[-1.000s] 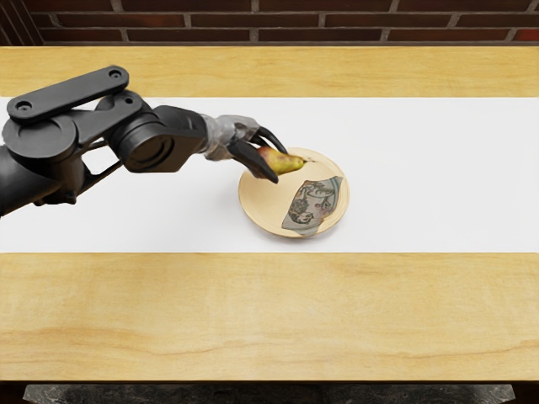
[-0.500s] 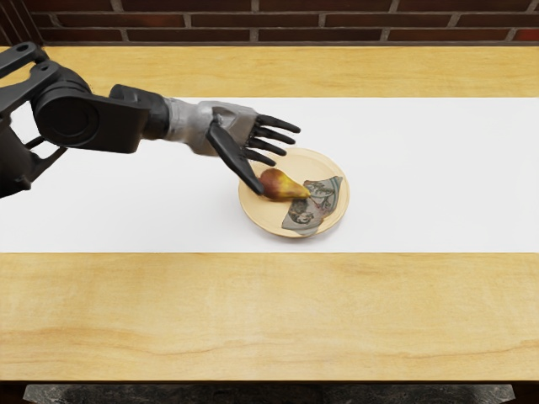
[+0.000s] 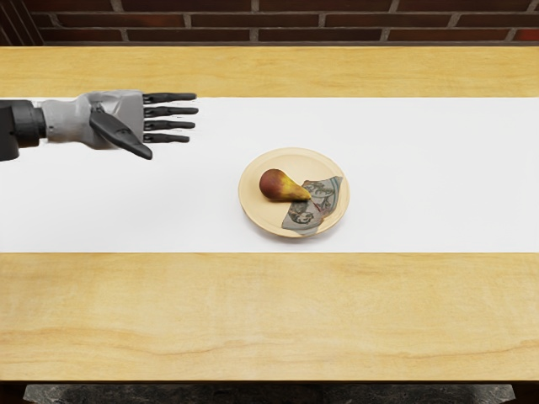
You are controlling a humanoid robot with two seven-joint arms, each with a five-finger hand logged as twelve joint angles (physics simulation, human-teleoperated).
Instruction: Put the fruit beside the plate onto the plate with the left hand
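Now the pear (image 3: 282,185) lies on its side on the plate (image 3: 255,208). It sits at about 10 o'clock from the plate's middle, its thin end pointing toward 4 o'clock. That end touches a grey patterned patch (image 3: 313,204) that fills the plate's 4 o'clock part. The plate sits on a white strip (image 3: 438,168) that runs across the wooden worktop (image 3: 269,311). The left robot hand (image 3: 126,122) hangs over the strip at the plate's 10 o'clock, well apart from it. Its fingers (image 3: 173,110) are stretched straight toward 3 o'clock, its thumb (image 3: 126,139) is angled down, and it holds nothing.
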